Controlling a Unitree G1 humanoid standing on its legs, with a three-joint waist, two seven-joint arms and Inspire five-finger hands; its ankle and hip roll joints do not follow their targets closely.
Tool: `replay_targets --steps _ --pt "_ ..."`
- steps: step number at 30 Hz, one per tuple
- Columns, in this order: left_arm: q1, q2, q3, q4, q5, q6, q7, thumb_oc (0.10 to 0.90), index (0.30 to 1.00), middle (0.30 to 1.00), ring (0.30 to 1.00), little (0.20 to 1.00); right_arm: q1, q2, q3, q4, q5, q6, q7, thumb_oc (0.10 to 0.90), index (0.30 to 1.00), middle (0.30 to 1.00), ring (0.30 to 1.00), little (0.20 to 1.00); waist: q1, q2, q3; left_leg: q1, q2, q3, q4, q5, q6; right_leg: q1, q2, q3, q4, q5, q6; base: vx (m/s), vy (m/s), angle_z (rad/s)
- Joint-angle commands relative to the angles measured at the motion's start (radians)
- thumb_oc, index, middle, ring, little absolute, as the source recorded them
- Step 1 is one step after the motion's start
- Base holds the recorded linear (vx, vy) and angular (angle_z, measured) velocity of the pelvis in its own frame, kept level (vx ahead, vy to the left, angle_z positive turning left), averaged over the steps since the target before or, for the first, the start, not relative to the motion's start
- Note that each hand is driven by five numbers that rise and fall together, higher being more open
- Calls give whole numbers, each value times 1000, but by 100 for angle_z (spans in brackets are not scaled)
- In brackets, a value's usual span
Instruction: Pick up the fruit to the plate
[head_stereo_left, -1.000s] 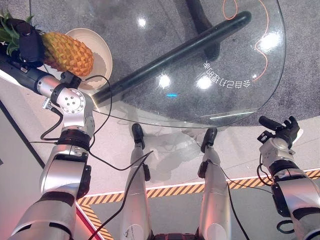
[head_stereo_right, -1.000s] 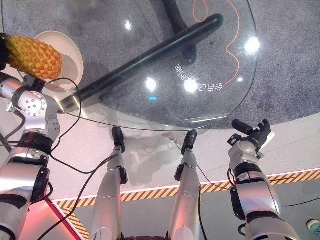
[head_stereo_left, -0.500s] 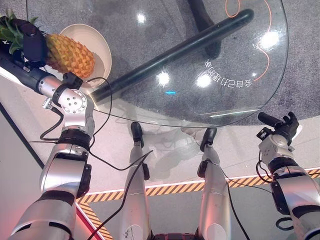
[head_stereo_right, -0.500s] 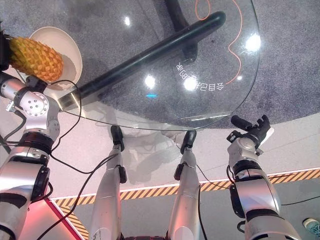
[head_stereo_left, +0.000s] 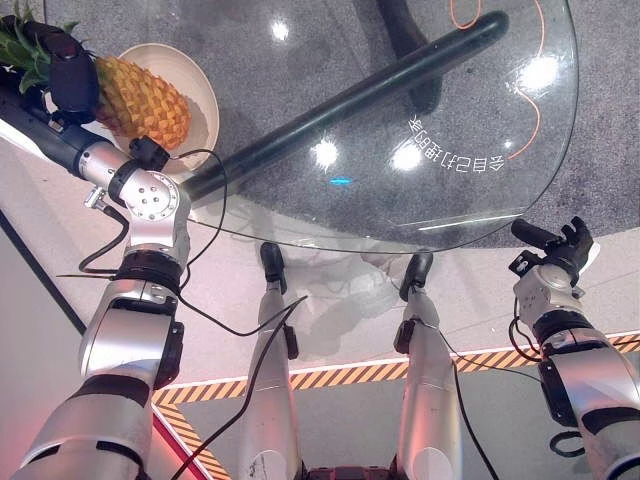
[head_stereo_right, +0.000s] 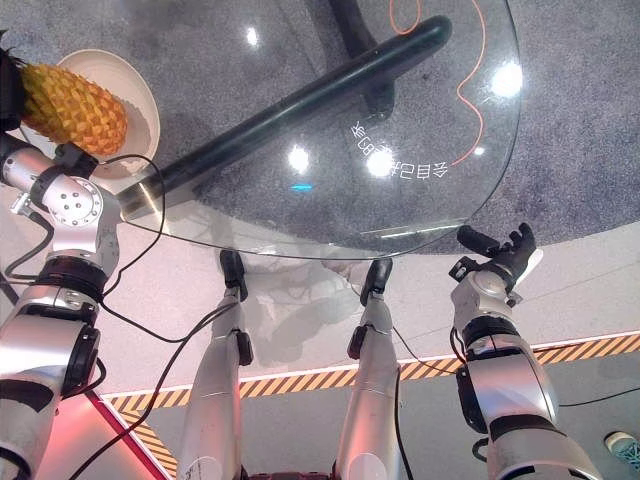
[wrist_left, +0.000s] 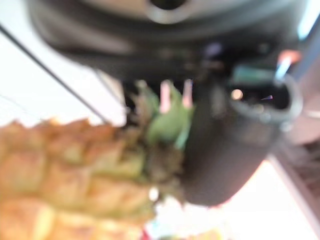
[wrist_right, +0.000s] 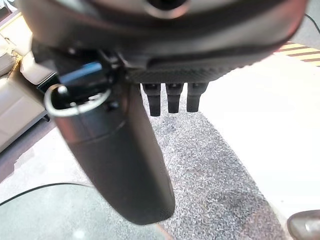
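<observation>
A pineapple (head_stereo_left: 140, 98) with a green crown is held by my left hand (head_stereo_left: 68, 82) above the cream plate (head_stereo_left: 200, 95) at the glass table's far left. The hand's dark fingers are curled round the fruit near its crown, and the left wrist view shows the thumb (wrist_left: 225, 145) against the leaves of the pineapple (wrist_left: 65, 175). The fruit's body lies over the plate (head_stereo_right: 140, 100); I cannot tell if it touches it. My right hand (head_stereo_left: 560, 250) hangs off the table's near right edge, holding nothing, its fingers (wrist_right: 170, 97) relaxed.
The round glass table (head_stereo_left: 400, 120) has a dark tubular bar (head_stereo_left: 350, 100) under it running diagonally, over grey carpet. An orange cord (head_stereo_left: 530, 90) lies at the back right. Yellow-black hazard tape (head_stereo_left: 340, 375) marks the floor near me.
My left hand has carried the pineapple farther over the plate, up and slightly right in the view. The right hand has stayed about where it was.
</observation>
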Motion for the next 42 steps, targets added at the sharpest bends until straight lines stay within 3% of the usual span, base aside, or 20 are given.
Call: replay_targets --steps 1,13,42 --pt "-146 126 3 36 47 -130 18 100 300 300 300 200 2 -41 17 19 -23 -60 -12 800 900 900 900 900 23 -50 -26 -16 30 -6 129 -112 -32 3 42 -8 18 -43 -9 0 0 0" --pt "-157 131 -8 43 54 -130 -3 100 300 300 300 200 3 -28 18 24 -12 -74 -9 800 900 900 900 900 30 -63 -26 -31 30 -11 135 -106 -29 -2 46 -13 22 -38 -9 -2 -8 0" --pt "-152 140 -4 53 77 -170 49 100 300 300 300 200 5 -45 20 24 -12 -88 -1 800 900 900 900 900 25 -54 -26 -28 26 -4 135 -109 -28 -2 44 -10 16 -38 -10 0 0 0"
